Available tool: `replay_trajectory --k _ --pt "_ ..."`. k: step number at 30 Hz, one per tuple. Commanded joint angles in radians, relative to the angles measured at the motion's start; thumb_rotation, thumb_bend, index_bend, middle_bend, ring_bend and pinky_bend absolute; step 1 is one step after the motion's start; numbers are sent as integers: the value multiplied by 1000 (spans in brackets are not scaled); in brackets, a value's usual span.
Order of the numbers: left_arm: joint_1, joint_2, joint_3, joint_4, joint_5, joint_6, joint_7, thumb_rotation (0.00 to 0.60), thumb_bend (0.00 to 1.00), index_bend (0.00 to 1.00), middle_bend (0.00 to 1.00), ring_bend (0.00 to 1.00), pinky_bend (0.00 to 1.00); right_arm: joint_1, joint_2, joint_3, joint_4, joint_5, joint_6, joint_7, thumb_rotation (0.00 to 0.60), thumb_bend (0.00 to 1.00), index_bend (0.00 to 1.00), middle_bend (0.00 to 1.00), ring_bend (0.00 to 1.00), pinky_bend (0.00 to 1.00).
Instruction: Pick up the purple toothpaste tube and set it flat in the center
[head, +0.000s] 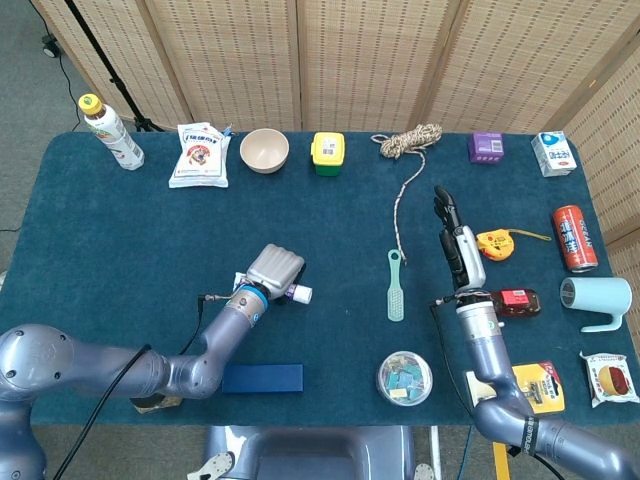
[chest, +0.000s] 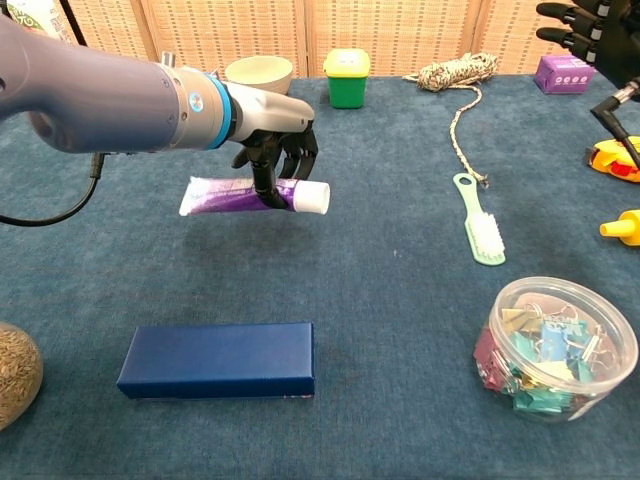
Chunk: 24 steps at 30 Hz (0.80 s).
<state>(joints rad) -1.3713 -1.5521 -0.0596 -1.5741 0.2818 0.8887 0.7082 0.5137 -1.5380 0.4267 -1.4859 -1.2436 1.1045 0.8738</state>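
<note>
Left robot hand (chest: 275, 150) holds toothpaste tube (chest: 250, 196) above desk (chest: 380, 260); box (chest: 217, 360) nearer the robot, brush (chest: 480, 222) to its right, bowl (chest: 259, 70) behind.

The left hand (head: 274, 271) holds the purple toothpaste tube (head: 293, 292) over the middle of the blue table (head: 120, 230). Both of the tube's ends stick out. The right hand (head: 458, 251) is up with straight fingers, near the green brush (head: 395, 288).
</note>
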Motion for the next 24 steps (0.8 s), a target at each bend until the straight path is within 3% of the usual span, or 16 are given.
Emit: replay_trajectory --k 1,5,10,21,24 --pt "2 -4 9 12 -10 -16 13 600 788 424 374 347 491 -1 4 0 0 2 -1 2 73 0 0 0 0 0" --pt "5 8 10 9 -21 -34 14 600 770 195 129 118 254 -1 8 -1 6 3 -1 0 74 0 0 0 0 0" --pt "52 53 -3 -25 37 13 -37 598 758 55 4 9 183 0 25 -9 23 -8 0 -25 72 0 0 0 0 0" --pt "205 210 -11 -120 190 77 -191 588 748 49 0 0 138 -17 78 -27 54 -11 0 -66 77 0 0 0 0 0" --pt "267 270 8 -173 258 133 -223 588 745 69 0 0 138 -26 106 -46 68 -21 4 -117 157 0 0 0 0 0"
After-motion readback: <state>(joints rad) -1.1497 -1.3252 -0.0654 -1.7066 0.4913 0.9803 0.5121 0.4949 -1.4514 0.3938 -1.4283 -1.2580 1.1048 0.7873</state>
